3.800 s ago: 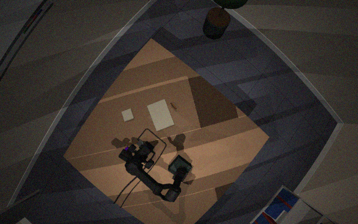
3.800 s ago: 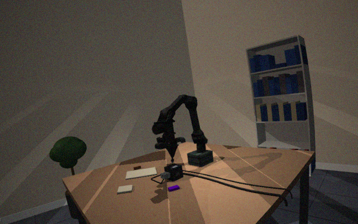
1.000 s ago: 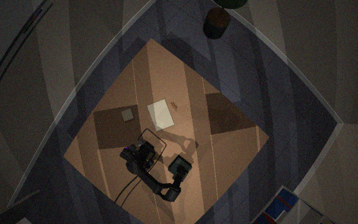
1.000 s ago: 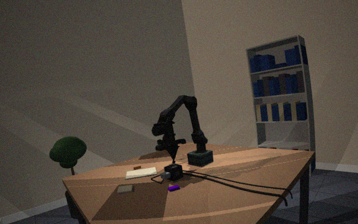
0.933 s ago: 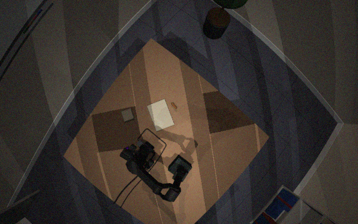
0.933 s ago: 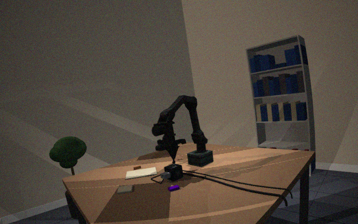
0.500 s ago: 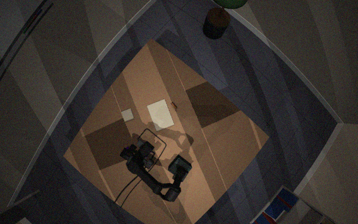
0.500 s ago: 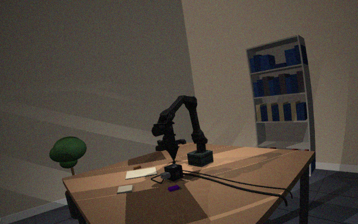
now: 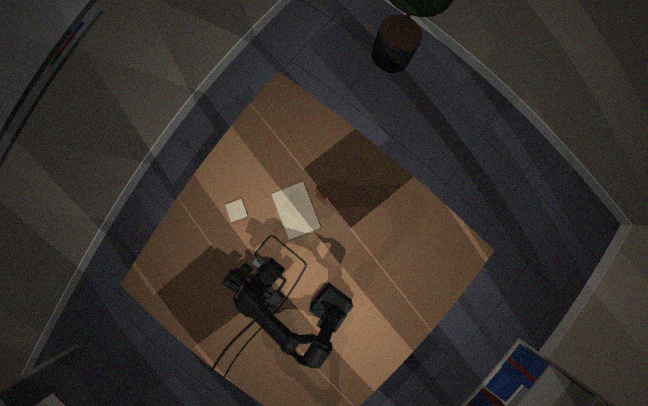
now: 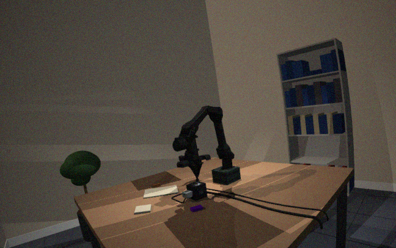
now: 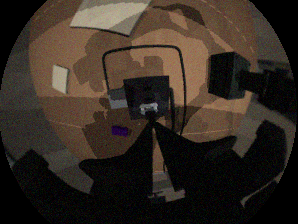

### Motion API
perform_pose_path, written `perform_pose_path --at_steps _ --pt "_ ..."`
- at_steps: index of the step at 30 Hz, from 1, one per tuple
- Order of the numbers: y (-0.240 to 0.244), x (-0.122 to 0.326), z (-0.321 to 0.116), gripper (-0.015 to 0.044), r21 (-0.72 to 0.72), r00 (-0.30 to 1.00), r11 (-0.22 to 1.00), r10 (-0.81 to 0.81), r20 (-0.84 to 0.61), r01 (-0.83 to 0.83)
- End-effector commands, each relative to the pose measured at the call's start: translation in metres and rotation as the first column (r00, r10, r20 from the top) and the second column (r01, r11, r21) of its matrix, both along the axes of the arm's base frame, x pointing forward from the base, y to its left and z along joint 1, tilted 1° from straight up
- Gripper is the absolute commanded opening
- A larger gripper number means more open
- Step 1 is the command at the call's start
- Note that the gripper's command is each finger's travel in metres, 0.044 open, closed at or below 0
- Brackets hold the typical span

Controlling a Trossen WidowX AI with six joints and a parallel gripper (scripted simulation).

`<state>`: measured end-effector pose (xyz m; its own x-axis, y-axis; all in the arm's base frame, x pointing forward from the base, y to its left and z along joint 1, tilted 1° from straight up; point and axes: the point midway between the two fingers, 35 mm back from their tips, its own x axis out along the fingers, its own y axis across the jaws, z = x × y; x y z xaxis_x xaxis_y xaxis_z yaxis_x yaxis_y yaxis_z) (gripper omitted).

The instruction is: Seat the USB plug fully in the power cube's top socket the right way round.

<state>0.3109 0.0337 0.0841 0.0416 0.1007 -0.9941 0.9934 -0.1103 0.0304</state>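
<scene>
The black power cube stands on the table, its top facing up. My gripper points down right above the cube's top and is shut on the USB plug. The plug's light metal part shows at the cube's top, just below the fingertips. The fingers hide the rest of the plug, and the frames are too dark to tell which way round it is or how deep it sits.
A grey block is at the cube's side, with a black cable loop around. A purple block lies nearby. Two pale flat pieces lie farther off. Cables run over the table edge.
</scene>
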Motion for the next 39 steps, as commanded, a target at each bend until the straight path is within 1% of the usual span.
perform_pose_path --at_steps 1,39 --pt "0.0008 0.0002 -0.0007 0.0 0.006 1.0 1.0 0.004 0.001 -0.004" --pt "0.0009 0.0004 -0.0053 0.0 0.006 1.0 1.0 0.004 0.001 -0.004"
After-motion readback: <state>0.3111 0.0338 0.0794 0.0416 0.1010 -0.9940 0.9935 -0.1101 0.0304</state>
